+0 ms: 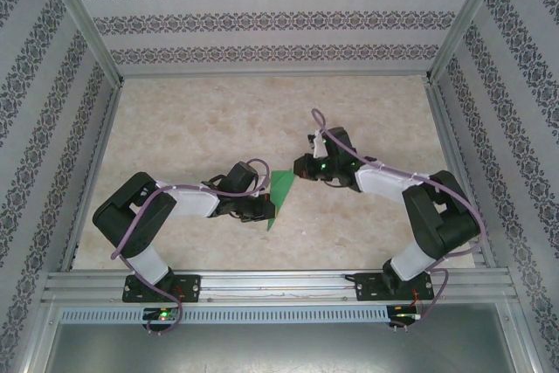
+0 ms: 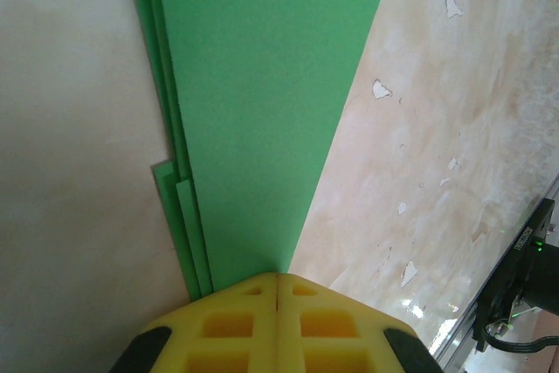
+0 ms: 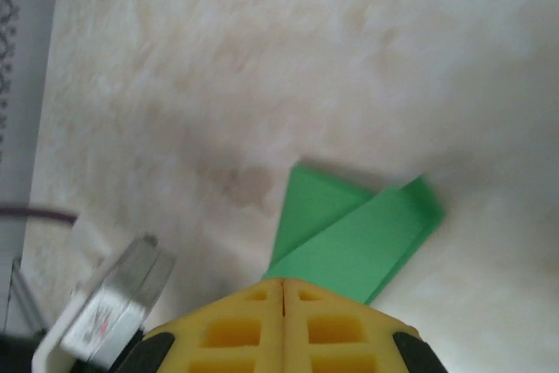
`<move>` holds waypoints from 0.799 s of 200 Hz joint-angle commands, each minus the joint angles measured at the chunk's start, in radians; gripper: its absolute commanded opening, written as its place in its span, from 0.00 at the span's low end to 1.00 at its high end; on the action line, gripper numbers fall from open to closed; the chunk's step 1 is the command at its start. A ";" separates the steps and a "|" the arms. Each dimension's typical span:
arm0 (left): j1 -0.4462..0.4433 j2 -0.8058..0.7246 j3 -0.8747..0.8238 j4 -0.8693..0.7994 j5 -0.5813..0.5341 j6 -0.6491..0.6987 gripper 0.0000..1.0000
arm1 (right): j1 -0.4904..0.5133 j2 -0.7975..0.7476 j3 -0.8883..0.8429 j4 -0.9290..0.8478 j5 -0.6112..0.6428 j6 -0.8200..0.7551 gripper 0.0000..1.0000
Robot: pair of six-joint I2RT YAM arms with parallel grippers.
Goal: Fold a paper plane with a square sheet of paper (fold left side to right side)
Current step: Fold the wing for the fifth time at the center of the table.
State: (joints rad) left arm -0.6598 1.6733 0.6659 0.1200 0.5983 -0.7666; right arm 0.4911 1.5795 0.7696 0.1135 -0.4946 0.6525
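Mid-table | paper plane point(image 1: 279, 191): green layered wedge | left claw point(image 2: 277, 275) pinching it, right claw point(image 3: 284, 280) empty

Noting beige marbled bench point(image 1: 218, 120) spanning whole enclosure floor. Seeing white chipped patches point(image 2: 382, 89) scattering over its surface in left wrist view, and brownish stain point(image 3: 249, 183) showing faintly in right wrist view. Noting patterned striped walls point(image 1: 262, 19) enclosing bench on three sides, slanted metal posts point(image 1: 81, 19) rising at corners, silver aluminium rail point(image 1: 279, 286) running along near edge, perforated strip point(image 1: 279, 314) lying just beside rail.
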 commanded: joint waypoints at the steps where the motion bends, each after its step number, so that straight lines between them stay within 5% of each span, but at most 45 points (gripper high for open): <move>1: -0.008 0.002 -0.031 -0.064 -0.020 -0.007 0.00 | 0.064 -0.011 -0.064 0.059 0.007 0.121 0.00; 86: -0.008 0.002 -0.044 -0.036 -0.018 -0.018 0.00 | 0.179 0.192 -0.049 0.216 -0.007 0.303 0.00; 160: -0.004 -0.044 0.008 -0.026 0.027 -0.033 0.10 | 0.163 0.246 -0.082 0.110 0.045 0.267 0.00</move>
State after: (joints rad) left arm -0.6598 1.6646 0.6540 0.1413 0.6014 -0.7879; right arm 0.6582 1.7756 0.7040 0.2974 -0.5060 0.9401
